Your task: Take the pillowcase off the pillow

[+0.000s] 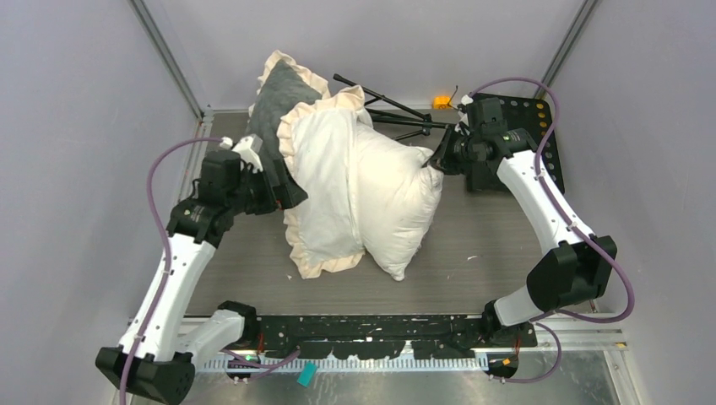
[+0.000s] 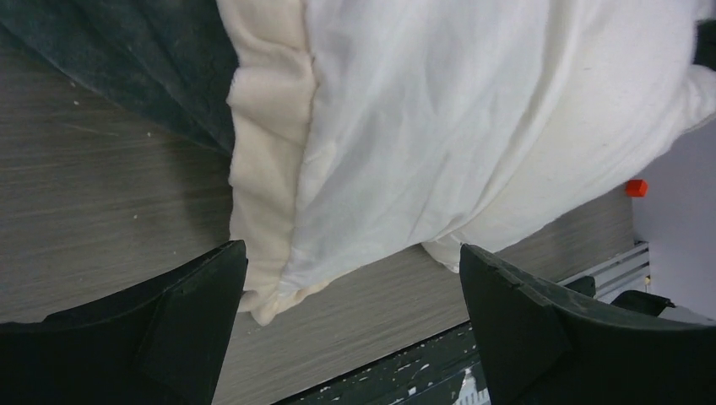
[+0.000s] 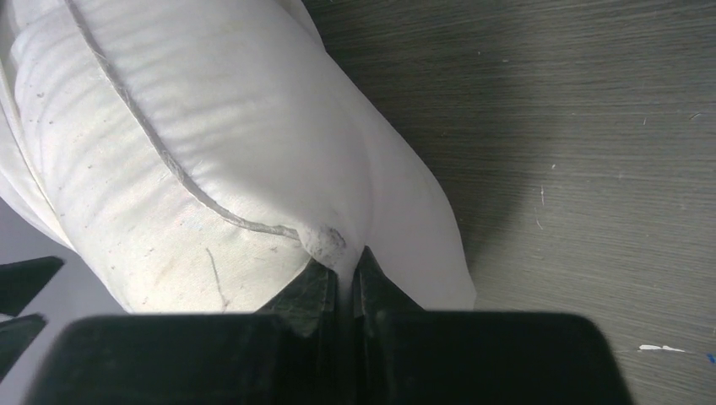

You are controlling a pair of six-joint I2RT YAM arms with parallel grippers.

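Grey wood-grain tabletop [image 1: 490,253], pale walls. Found pillow [image 1: 393,198] mid-tabletop, half drawn out of pillowcase [image 1: 325,186]. Noted right claw [image 3: 346,261] pinched on pillow corner, left claw [image 2: 350,253] spread wide, holding nothing. Judged extraction underway, with pillowcase to be clamped next and pulled clear.

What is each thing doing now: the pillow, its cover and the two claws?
pillowcase: half off, bunched over one end of the pillow.
pillow: half out, one end bare.
left claw: open, holding nothing.
right claw: shut on the pillow's corner.
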